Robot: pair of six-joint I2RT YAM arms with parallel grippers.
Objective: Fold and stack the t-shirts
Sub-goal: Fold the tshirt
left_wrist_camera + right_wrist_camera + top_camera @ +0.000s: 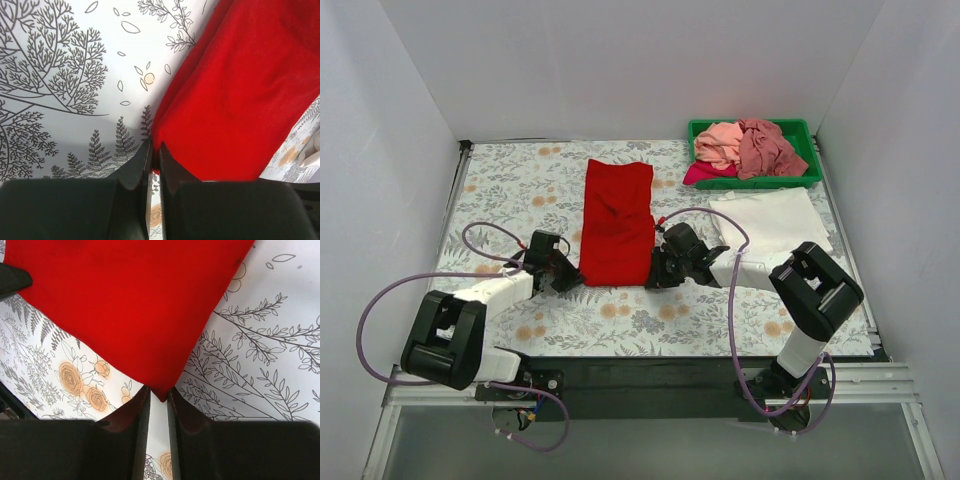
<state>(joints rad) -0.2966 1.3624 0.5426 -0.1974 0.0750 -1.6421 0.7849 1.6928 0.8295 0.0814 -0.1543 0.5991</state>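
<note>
Left pincer (576, 277) and right pincer (654, 277) flank the red t-shirt (616, 222).

Centre frame, a red t-shirt (616, 222) of soft, matt cloth with a faint nap lies on a smooth, matt table cover (510, 190) printed with flowers. At upper right, a green tray (790, 182) of glossy plastic holds crumpled pink and rose t-shirts (750, 148) of limp cloth. Just below it is a white t-shirt (772, 215), also matt cloth. The left gripper (154, 150) has black fingers (131, 175), seemingly matt moulded plastic. Purple cables (731, 330) look smooth-sheathed.
</note>
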